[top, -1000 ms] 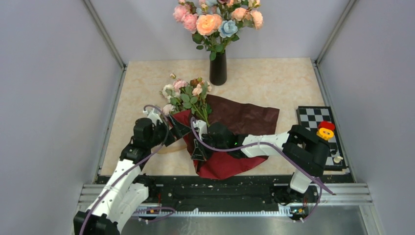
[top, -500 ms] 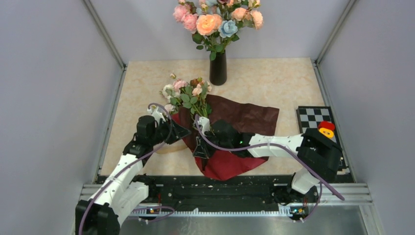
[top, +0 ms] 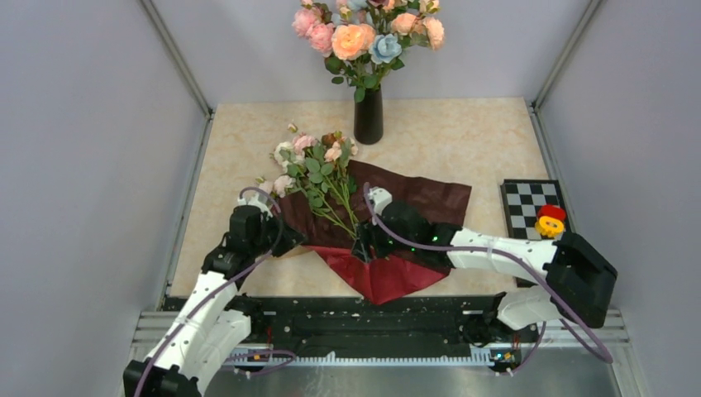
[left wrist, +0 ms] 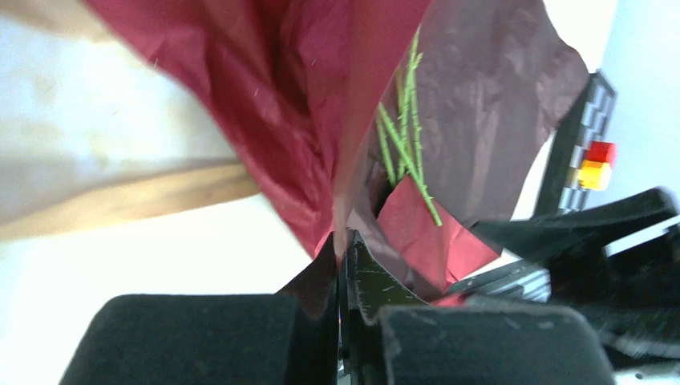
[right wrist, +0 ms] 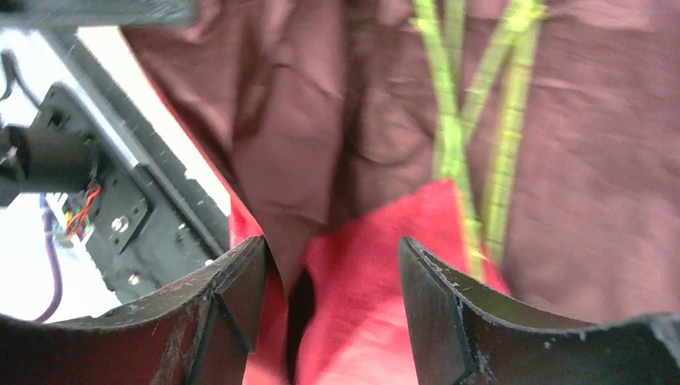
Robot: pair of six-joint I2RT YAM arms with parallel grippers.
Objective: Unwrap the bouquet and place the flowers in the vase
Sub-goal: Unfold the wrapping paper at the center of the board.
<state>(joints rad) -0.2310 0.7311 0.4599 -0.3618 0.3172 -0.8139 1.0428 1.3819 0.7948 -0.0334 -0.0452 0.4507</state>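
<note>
The bouquet's dark red paper (top: 422, 198) lies spread open on the table, with the flowers (top: 310, 161) on it and their heads toward the far left. Thin green stems (top: 343, 217) run back to the paper's near fold. My left gripper (top: 291, 240) is shut on the paper's left edge; in the left wrist view the sheet (left wrist: 281, 120) rises from between my left gripper (left wrist: 345, 241). My right gripper (top: 362, 248) stands open over the stem ends. In its wrist view, my right gripper (right wrist: 333, 257) has only paper (right wrist: 321, 104) beneath it, with stems (right wrist: 449, 136) just ahead. The black vase (top: 368, 120) stands at the back.
Large peach, pink and blue blooms (top: 364, 33) fill the vase. A tan ribbon (left wrist: 120, 200) lies on the table left of the paper. A checkerboard (top: 529, 203) with a red-and-yellow block (top: 550, 222) sits at the right edge. Grey walls enclose three sides.
My left gripper has shut on the paper's left flap, and the stems now lie bare. My right gripper has opened, let the paper go and shifted right.
</note>
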